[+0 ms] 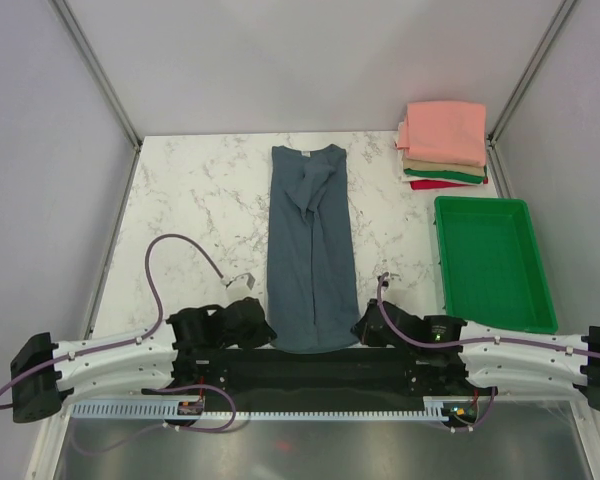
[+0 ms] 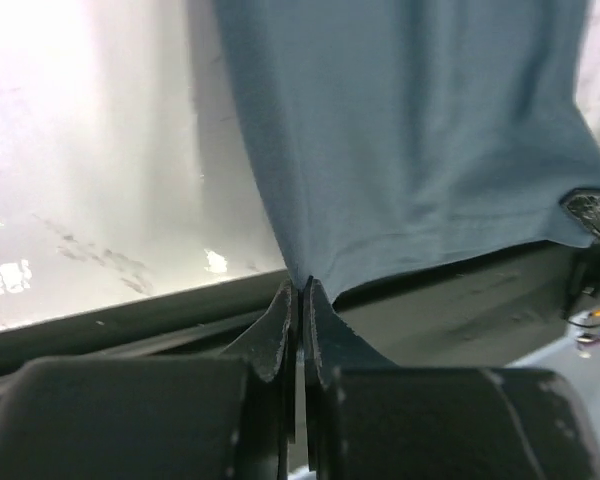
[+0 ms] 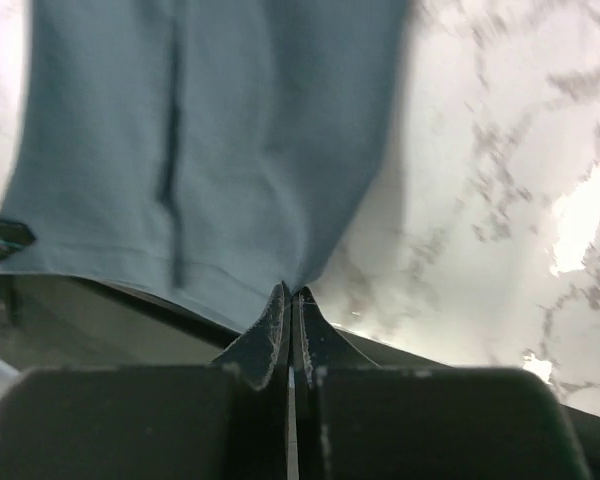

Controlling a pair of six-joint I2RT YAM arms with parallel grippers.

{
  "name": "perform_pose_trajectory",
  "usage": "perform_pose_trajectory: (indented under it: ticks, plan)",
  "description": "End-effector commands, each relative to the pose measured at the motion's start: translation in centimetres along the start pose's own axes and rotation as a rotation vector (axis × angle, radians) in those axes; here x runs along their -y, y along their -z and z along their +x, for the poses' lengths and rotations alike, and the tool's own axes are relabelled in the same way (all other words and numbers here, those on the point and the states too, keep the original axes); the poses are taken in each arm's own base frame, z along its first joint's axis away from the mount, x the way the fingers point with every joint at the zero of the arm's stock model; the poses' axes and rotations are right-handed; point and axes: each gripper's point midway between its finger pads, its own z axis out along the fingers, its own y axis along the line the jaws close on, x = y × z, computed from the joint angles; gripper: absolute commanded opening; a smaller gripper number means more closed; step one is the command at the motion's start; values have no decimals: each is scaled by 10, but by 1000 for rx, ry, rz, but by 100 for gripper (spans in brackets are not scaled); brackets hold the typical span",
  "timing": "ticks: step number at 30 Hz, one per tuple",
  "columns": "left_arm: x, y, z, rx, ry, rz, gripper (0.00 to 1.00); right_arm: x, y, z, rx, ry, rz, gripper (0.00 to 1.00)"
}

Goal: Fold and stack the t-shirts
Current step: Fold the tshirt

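**HEM PINCHED AT BOTH CORNERS; SHIRT LYING LENGTHWISE AHEAD OF THE ARMS**

Item under inspection: slate blue-grey shirt (image 1: 311, 250). Lies flat near the middle of the desk (image 1: 195, 200), narrowed to a long strip with the sleeves turned in. Runs lengthwise from near edge to far edge, collar at the far end, hem at the near end just over the dark rail between the two bases.

Left claw (image 2: 300, 292): clenched on the near-left hem corner, with cloth caught at the very tip. Right claw (image 3: 290, 295): clenched likewise on the near-right hem corner. Neither arm nearer than the other; one to each corner, level across the hem.

Governing relation: extends its whole length straight ahead of both claws, away from the bases. Judged step: hem to be carried forward toward the collar, halving the strip. Calls for a joint lift and equal travel along the long axis; risks a skewed fold if one side leads.

Surface: white, marbled, smooth, glossy in the wrist views. Likely to let the cloth slide rather than hold it.

Room: open desk to the left of the strip, but almost none beyond the collar. To the right, green tray (image 1: 492, 262), near but apart. At the far right corner, stack of folded tees (image 1: 442, 145), salmon-pink on top, then tan, green and red. Pale walls on three sides.
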Motion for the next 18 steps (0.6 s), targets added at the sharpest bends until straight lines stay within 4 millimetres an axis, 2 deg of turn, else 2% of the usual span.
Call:
perform_pose_trajectory:
  ticks: [1, 2, 4, 5, 6, 7, 9, 10, 11, 13, 14, 16, 17, 18]
  plan:
    - [36, 24, -32, 79, -63, 31, 2, -29, 13, -38, 114, 46, -21, 0]
    - [38, 27, -37, 94, -84, 23, 2, -44, 19, -50, 142, 45, -47, 0]
    - [43, 33, -52, 142, -105, -15, 2, -47, 19, -66, 183, 78, -27, 0]
    - [42, 34, -60, 173, -122, -36, 2, -54, 21, -82, 215, 62, -27, 0]
    - [43, 33, -63, 180, -135, -57, 2, -56, 19, -89, 221, 71, -19, 0]
    - [51, 37, -71, 198, -139, -51, 2, -64, 22, -102, 243, 98, -30, 0]
    - [52, 38, -87, 229, -153, -76, 2, -64, 17, -123, 267, 100, -10, 0]
    - [60, 40, -97, 243, -152, -71, 2, -66, 16, -131, 276, 106, -10, 0]
    - [57, 40, -111, 262, -157, -90, 2, -67, 17, -150, 304, 115, -4, 0]
    - [67, 41, -132, 282, -159, -83, 2, -69, 11, -164, 309, 128, 7, 0]
    - [67, 41, -148, 293, -165, -80, 2, -71, 12, -182, 337, 137, 17, 0]
    - [72, 42, -169, 322, -160, -73, 2, -71, 3, -194, 329, 149, 28, 0]
    - [72, 36, -183, 332, -163, -69, 2, -70, 2, -211, 352, 144, 37, 0]
    - [74, 34, -191, 339, -163, -61, 2, -68, -8, -216, 341, 147, 47, 0]
